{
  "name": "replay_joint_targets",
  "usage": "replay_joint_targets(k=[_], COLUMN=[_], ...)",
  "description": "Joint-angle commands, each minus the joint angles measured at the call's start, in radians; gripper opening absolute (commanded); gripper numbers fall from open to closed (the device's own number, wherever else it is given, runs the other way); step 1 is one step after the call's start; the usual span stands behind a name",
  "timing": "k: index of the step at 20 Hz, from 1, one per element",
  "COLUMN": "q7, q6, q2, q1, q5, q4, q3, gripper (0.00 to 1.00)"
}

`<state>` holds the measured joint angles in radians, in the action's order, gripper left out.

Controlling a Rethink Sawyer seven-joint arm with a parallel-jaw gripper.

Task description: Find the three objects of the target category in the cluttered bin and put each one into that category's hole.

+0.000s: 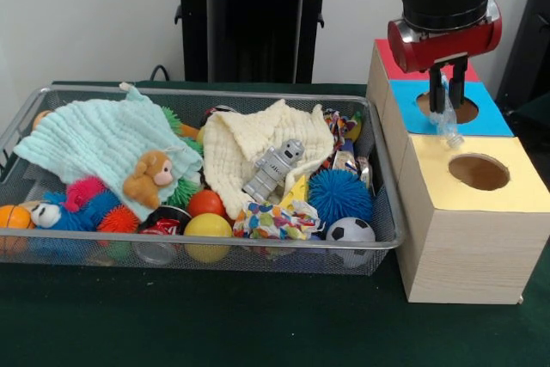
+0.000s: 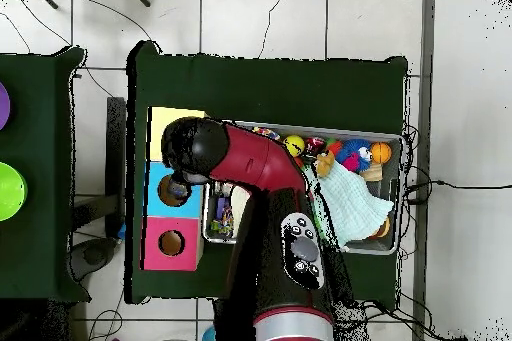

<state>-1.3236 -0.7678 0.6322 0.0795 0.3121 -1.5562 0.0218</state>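
Note:
My gripper point(image 1: 447, 85) hangs over the round hole point(image 1: 454, 109) in the blue-topped box point(image 1: 490, 118), right of the bin. It is shut on a small clear plastic bottle point(image 1: 447, 122) that dangles tilted from the fingers, its lower end by the hole's front rim. The silver wire-mesh bin point(image 1: 215, 92) holds a cluttered pile: a mint cloth point(image 1: 94, 139), a cream cloth point(image 1: 241, 148), a grey toy robot point(image 1: 275, 169), a stuffed monkey point(image 1: 148, 178), a blue spiky ball point(image 1: 339, 195) and several balls. In the overhead view the arm point(image 2: 250, 162) covers the gripper and part of the bin point(image 2: 395, 197).
Three wooden boxes stand in a row beside the bin: a yellow-topped one point(image 1: 516, 191) nearest the camera with its own hole point(image 1: 479, 172), the blue one, then a red-topped one point(image 1: 391, 62). In the overhead view they show as yellow point(image 2: 165, 119), blue point(image 2: 158, 197) and pink point(image 2: 155, 247).

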Motion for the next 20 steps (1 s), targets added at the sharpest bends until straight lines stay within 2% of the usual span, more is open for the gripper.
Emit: replay_joint_targets(k=[1, 6, 7, 14, 20], q7=[-0.162, -0.194, -0.196, -0.250, -0.256], q6=[-0.054, -0.095, -0.092, -0.263, -0.313], q2=[-0.110, -0.110, -0.087, -0.031, 0.004], q1=[0.032, 0.015, 0.013, -0.013, -0.022], q5=[0.010, 0.013, 0.017, 0.005, 0.008], q4=[0.015, 0.038, 0.006, 0.009, -0.055], q3=[0.081, 0.068, 0.066, 0.034, 0.016], gripper=[0.00, 0.00, 0.00, 0.00, 0.00])
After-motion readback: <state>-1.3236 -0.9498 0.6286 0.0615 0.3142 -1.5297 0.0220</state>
